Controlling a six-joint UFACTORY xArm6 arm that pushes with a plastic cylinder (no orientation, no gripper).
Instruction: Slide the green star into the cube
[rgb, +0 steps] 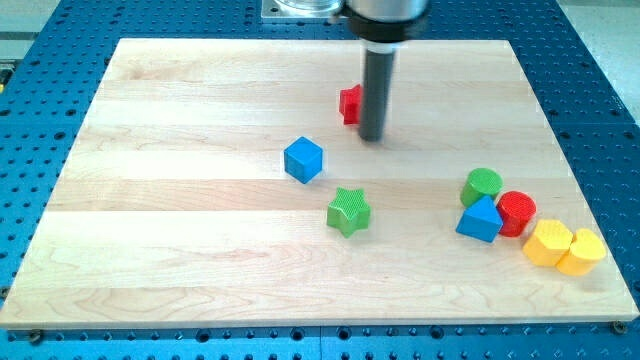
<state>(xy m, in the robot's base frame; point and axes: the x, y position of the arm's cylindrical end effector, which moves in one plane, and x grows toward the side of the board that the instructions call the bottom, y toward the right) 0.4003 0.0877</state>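
the green star (349, 211) sits a little below the middle of the wooden board (180, 250), and the blue cube (304, 160) you want it to meet lies near it at about its 11 o'clock, with a clear strip of wood between the two. my tip (371, 137) is up at the star's 12 to 1 o'clock, well apart from it, and just beside a small red block (349, 104) whose shape you cannot make out because the rod covers part of it. there is no hand on this arm: the rod holds nothing and can only push.

watch these, as i judge them:

- the tip is on the wrong side. to drive the star toward 11 o'clock you need to get round to its 5 o'clock; a straight run down from here would likely shove the star toward the bottom edge, away from the cube.
- the star's points give an uneven face, so an off-centre push may spin it and send it past the cube on one side.
- swinging left on the way round could clip the cube and move your target.
- the red block is close enough to be nudged as you leave.

the cluster at 3 to 4 o'clock, a green cylinder (482, 185), blue triangular block (479, 221), red cylinder (517, 212) and two yellow blocks (565, 246), looks safely out of the way.
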